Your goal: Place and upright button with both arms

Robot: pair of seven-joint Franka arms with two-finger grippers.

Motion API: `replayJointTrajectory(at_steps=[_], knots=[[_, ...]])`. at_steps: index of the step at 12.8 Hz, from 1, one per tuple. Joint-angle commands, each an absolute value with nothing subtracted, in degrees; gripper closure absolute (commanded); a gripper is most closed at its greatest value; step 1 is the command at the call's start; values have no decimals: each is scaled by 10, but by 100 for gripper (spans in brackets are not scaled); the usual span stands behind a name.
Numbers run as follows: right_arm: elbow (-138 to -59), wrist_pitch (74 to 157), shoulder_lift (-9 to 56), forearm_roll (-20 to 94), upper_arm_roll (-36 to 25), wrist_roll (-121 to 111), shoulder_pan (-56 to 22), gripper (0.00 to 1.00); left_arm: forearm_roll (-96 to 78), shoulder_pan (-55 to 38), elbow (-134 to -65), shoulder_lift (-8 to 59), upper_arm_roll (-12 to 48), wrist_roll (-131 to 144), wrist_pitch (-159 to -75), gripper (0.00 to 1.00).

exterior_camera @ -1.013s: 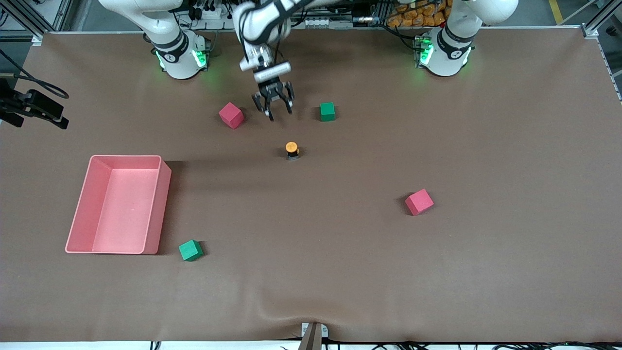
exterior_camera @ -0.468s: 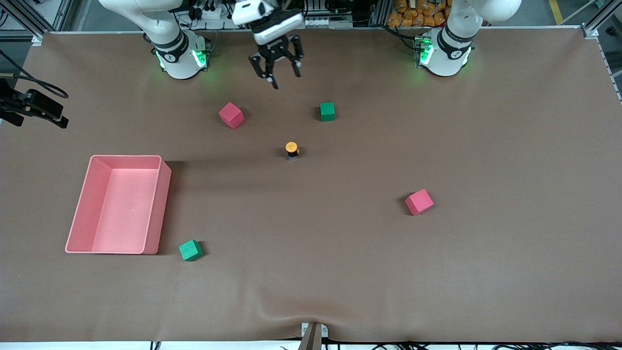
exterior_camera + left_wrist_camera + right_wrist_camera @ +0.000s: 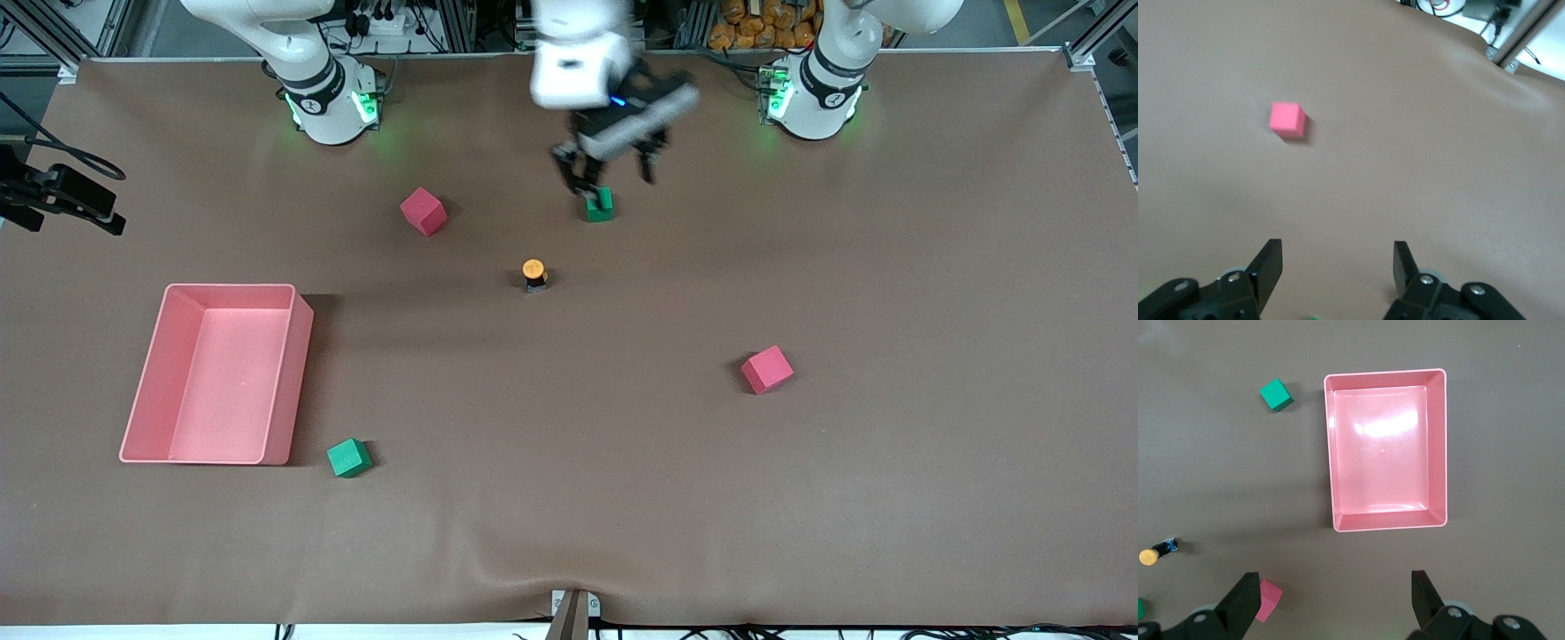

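The button [image 3: 533, 274] stands on the brown table with its orange cap up on a dark body, near the table's middle. It also shows at the edge of the right wrist view [image 3: 1153, 554]. My left gripper [image 3: 609, 176] is open and empty, over a green cube [image 3: 600, 210] that lies farther from the front camera than the button. In the left wrist view the gripper [image 3: 1337, 247] has its fingers wide apart with the green cube's edge just showing at the bottom. My right gripper [image 3: 1335, 577] is open and empty, high over the table and at the left edge of the front view.
A pink bin [image 3: 292, 356] [image 3: 1437, 447] sits toward the right arm's end. A pink cube [image 3: 422, 211] [image 3: 1268, 600] lies near the right arm's base. Another pink cube [image 3: 766, 369] [image 3: 1287, 119] lies toward the left arm's end. A second green cube [image 3: 348, 458] [image 3: 1275, 393] lies beside the bin.
My left gripper rose from beside the pink cube toward the bases, then swung toward the left arm's end to over the green cube. The button has not moved.
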State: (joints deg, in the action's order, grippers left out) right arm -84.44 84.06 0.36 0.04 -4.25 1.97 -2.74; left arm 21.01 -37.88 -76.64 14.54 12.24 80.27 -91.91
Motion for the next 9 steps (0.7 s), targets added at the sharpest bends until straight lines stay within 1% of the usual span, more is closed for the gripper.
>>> replayJointTrajectory(at_steps=[1, 4, 7, 9], knots=[[-835, 833, 6, 8, -50, 14, -35, 0, 143, -289, -787, 99, 133, 684, -923, 23], [-835, 832, 7, 8, -53, 14, -37, 0, 54, -165, -787, 67, 132, 520, -914, 23], [-835, 832, 7, 8, -54, 14, -41, 0, 32, -84, -786, 68, 130, 362, -887, 23], [-835, 831, 7, 8, -54, 14, -42, 0, 33, -31, -785, 69, 134, 321, -878, 23]])
